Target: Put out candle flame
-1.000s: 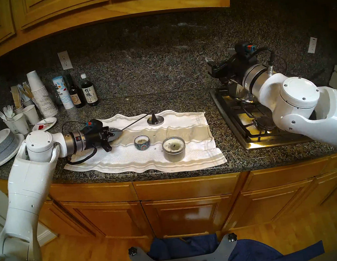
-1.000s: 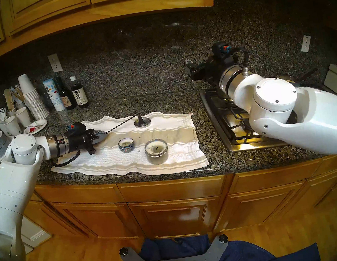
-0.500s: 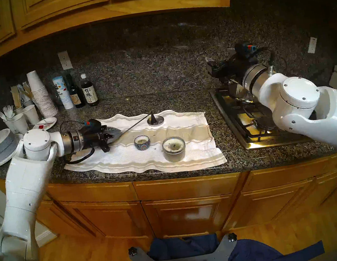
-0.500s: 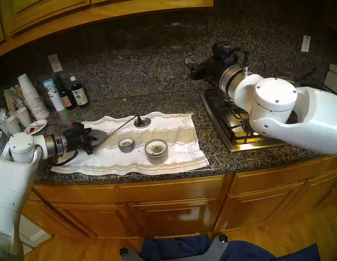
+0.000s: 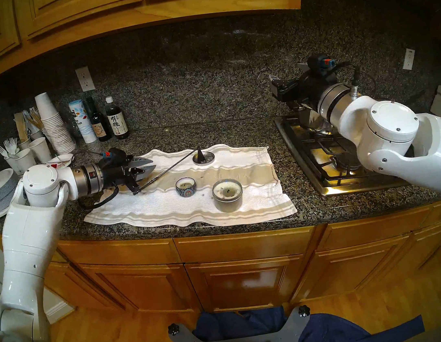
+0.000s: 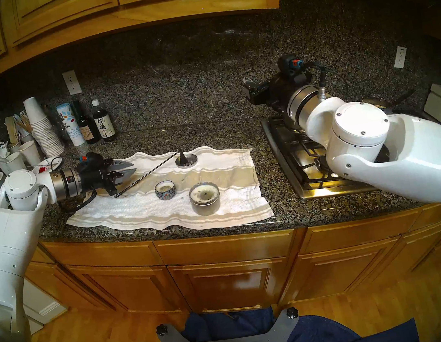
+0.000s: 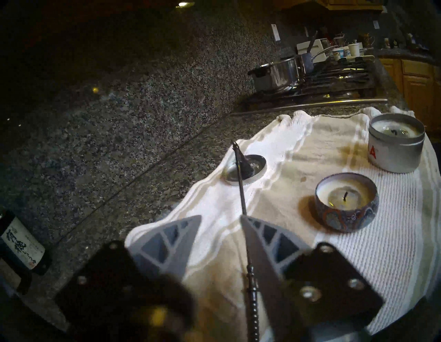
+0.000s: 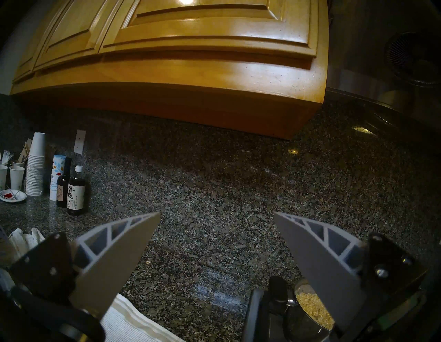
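Observation:
A black candle snuffer lies on the white towel, its cone resting in a silver dish. A small blue patterned candle and a larger silver tin candle stand in front of it; neither shows a flame. My left gripper is open and empty, just above the snuffer's handle end. In the left wrist view the rod runs beside one finger, with the small candle and the tin beyond. My right gripper is open, held high above the stove.
A gas stove with a pot is at the right. Bottles, a salt canister, stacked paper cups, forks and plates crowd the back left. The counter's front edge is close in front of the towel.
My left gripper has opened, let go of the snuffer's handle and moved up a little. The handle end has dropped onto the towel. The right arm has not moved.

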